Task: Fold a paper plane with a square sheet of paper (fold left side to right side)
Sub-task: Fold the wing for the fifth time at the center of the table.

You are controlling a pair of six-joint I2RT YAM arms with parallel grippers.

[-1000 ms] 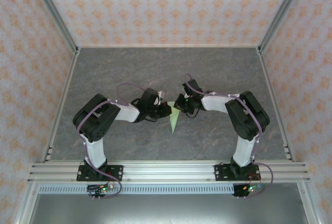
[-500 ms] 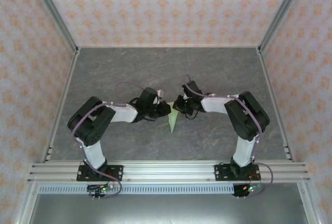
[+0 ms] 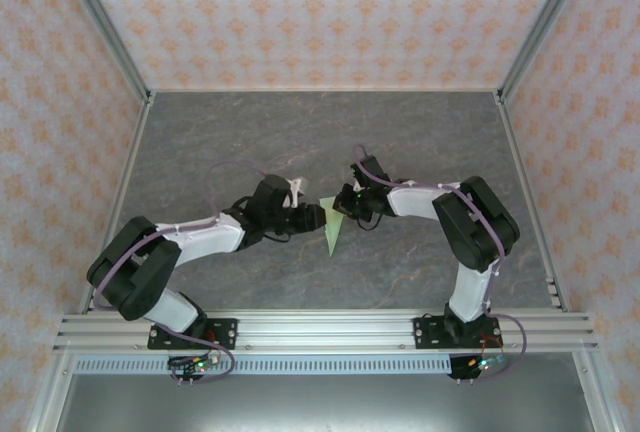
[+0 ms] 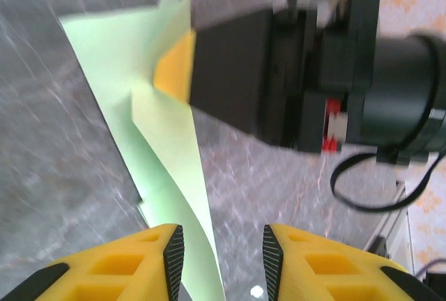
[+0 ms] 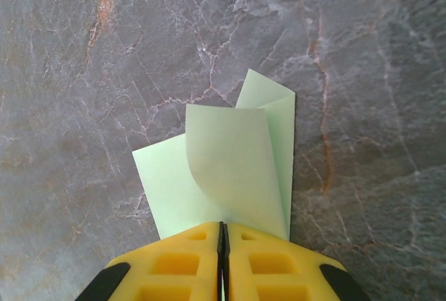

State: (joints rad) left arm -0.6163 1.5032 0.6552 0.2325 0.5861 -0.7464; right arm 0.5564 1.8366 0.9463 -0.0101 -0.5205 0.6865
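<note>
Top external view: a grey marbled table (image 3: 250, 142) carries everything, and the left arm (image 3: 190, 237) and right arm (image 3: 470, 217) both reach in toward its middle. Between the two claws lies the paper plane (image 3: 334, 232), pale green and unmarked. It is a slim dart whose wide end sits at the claws and whose sharp point runs back toward the arm bases. The right claw (image 3: 345, 206) is at the right of that wide end, and the left claw (image 3: 318, 215) is just to its left. In the right wrist view the right claw's yellow fingers (image 5: 188, 259) are nearly together with a slight gap, at the paper. Ahead of the fingertips one layer curls up loosely, and flatter layers poke out on either side. In the left wrist view the left claw (image 4: 223, 256) stands narrowly parted. A long strip of paper runs into the gap close beside one black pad (image 4: 174, 256), but whether they touch is hard to tell. The strip's end is cut off at the frame edge, and the far claw's body is blurred.
</note>
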